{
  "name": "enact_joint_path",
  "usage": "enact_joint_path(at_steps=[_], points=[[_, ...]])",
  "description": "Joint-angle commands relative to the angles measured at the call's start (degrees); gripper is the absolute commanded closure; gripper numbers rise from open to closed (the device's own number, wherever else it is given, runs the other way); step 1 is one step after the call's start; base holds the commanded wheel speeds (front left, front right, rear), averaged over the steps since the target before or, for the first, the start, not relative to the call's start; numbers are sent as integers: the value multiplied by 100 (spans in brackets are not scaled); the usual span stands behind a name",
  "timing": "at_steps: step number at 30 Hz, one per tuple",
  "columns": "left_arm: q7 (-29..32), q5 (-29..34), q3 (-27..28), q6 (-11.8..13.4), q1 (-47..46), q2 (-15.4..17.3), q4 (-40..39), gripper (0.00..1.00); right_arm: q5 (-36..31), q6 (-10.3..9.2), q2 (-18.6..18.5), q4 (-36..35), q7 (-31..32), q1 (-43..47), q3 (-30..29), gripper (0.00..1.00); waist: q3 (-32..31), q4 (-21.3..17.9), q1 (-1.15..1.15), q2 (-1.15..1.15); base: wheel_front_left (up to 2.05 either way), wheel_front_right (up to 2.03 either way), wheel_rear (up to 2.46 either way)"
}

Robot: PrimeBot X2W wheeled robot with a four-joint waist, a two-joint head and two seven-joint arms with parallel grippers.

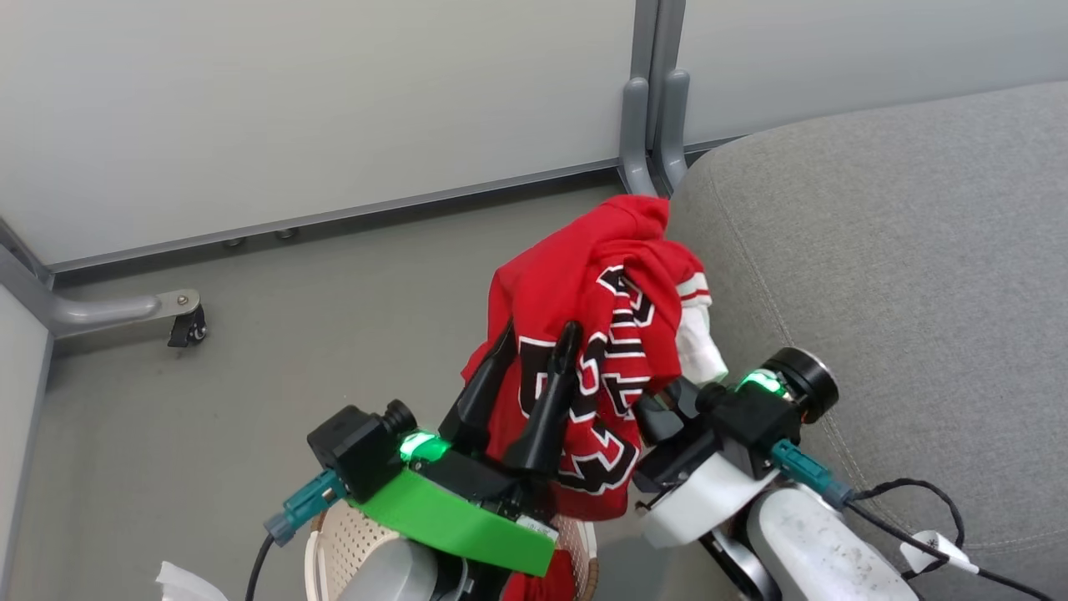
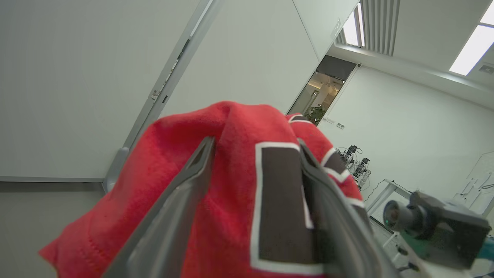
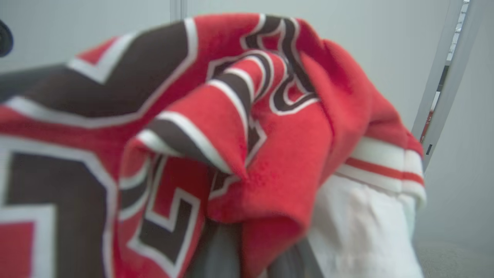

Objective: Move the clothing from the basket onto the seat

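Cream basket [image 1: 334, 534] low in front, left claw [image 1: 541, 334] above it with fingers [image 1: 551, 392] spread wide against a raised red jersey [image 1: 576, 275], right claw [image 1: 663, 396] clamped on its folds (fingers mostly buried), grey seat [image 1: 876, 250] just beside, wall panels [image 1: 334, 100] beyond.

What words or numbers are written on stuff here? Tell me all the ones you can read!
Jersey: big black letters with white edges, but the cloth is crumpled and folded, so no whole word or number can be read.
Tag on the cable: too small to read.
Nothing else here has writing that can be read.
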Motion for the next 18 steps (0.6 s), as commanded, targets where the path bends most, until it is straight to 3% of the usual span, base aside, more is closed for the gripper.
enact_joint_path(at_steps=[1, 7, 12, 18], points=[[5, 113, 34, -29, 122, 26, 80, 0, -35, 0, -4, -87, -18, 54, -110, 100, -6, 4, 0, 0, 0, 0, 0], [5, 487, 315, -28, 325, 134, 304, 0, 126, 0, 22, -416, -18, 147, -681, 100, -25, 29, 0, 0, 0, 0, 0], [5, 643, 877, -28, 578, 167, 581, 0, 119, 0, -54, -621, -18, 244, -1127, 100, -30, 52, 0, 0, 0, 0, 0], [4, 1564, 1573, -27, 743, 204, 1298, 0, 168, 0, -128, -837, -18, 366, -1606, 100, -24, 41, 0, 0, 0, 0, 0]])
